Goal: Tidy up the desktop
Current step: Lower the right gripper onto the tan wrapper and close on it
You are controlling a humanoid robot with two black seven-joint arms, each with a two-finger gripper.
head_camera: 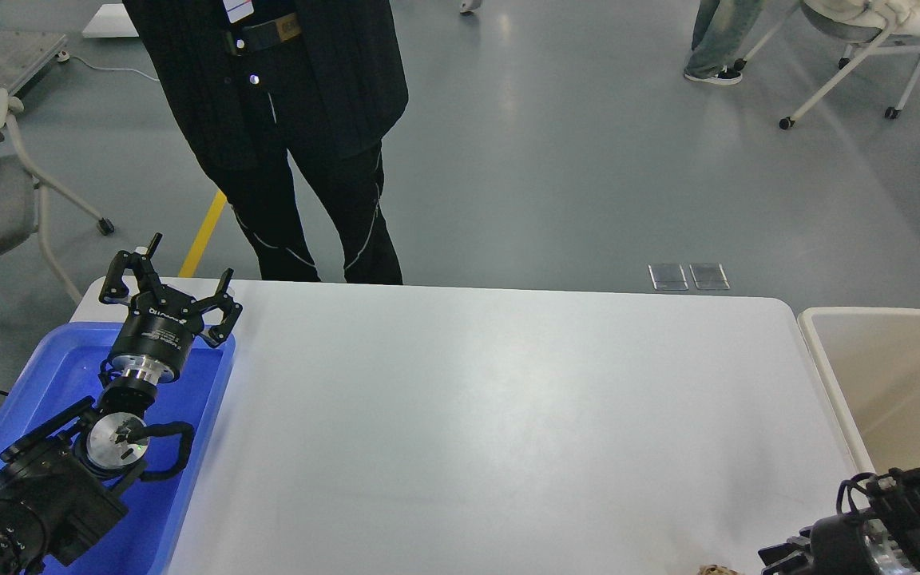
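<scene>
The white desktop (492,415) fills the middle of the head view. My left gripper (180,275) hangs over the far end of the blue tray (69,375) at the desktop's left side; its fingers are spread open and hold nothing. My right gripper (779,557) shows only partly at the bottom right edge, dark and cut off, so I cannot tell how its fingers stand. A small brownish thing (715,570) peeks in at the bottom edge just left of it.
A beige white-rimmed bin (891,383) stands against the desktop's right side. A person in black (292,136) stands right behind the far edge at the left. Wheeled chairs (21,176) stand on the grey floor beyond.
</scene>
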